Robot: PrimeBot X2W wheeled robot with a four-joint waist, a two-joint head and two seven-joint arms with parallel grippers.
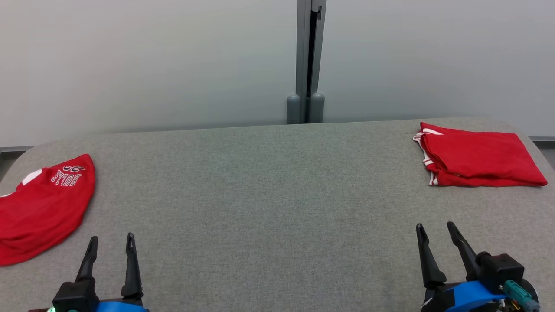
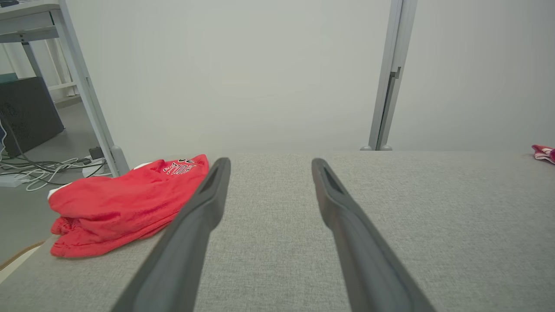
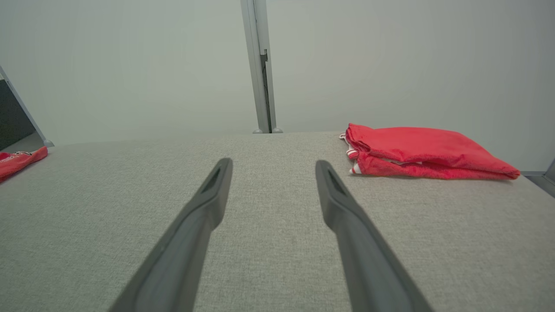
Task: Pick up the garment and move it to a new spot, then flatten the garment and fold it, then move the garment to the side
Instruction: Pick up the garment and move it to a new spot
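Observation:
A crumpled red jersey (image 1: 41,208) with white lettering lies at the left edge of the grey table (image 1: 269,195); the left wrist view has it (image 2: 125,201) left of the fingers. A folded red garment (image 1: 477,158) with white trim rests at the far right, ahead and right in the right wrist view (image 3: 425,151). My left gripper (image 1: 111,239) stands open at the lower left, just right of the jersey and apart from it. Open and holding nothing, my right gripper (image 1: 435,229) sits at the lower right, well short of the folded garment.
A pale partition wall with a grey metal post (image 1: 308,60) stands right behind the table. Off the table's left end are a desk frame (image 2: 82,82), a dark box (image 2: 26,112) and cables (image 2: 39,169) on the floor.

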